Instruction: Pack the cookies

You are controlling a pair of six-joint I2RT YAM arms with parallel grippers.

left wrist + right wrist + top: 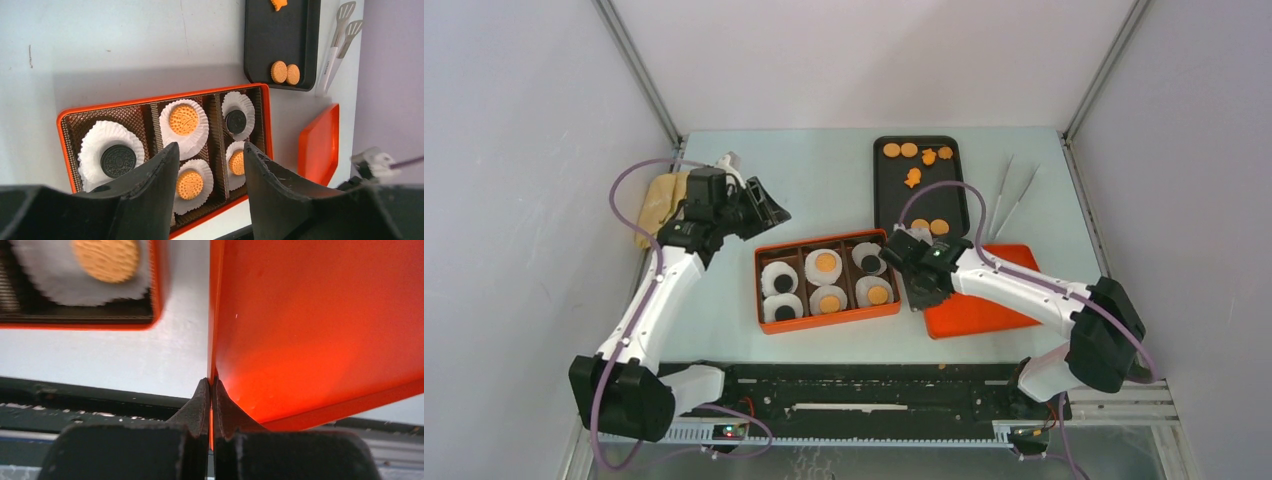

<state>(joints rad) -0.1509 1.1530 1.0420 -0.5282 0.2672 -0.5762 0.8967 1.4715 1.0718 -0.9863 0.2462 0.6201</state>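
**Right gripper pinches the lid's edge, with cookies both boxed and loose**

Just right of centre in the overhead view, the right gripper (211, 390) has its jaws pressed together on the thin rim of the orange lid (310, 330). Such a narrow bite could slip, or let the lid swing and knock what lies beside it.

Just to the left, in the centre of the frame, is the orange box (824, 312). It holds six cookies (825, 263), orange and black, each in a white paper cup (781, 281).

At the centre left, the left gripper (764, 210) hovers with its jaws apart and nothing between them, to the upper left of the box.

At the upper centre, beyond the right gripper, several more orange cookies lie on a black tray (954, 185). No jaw touches any cookie.
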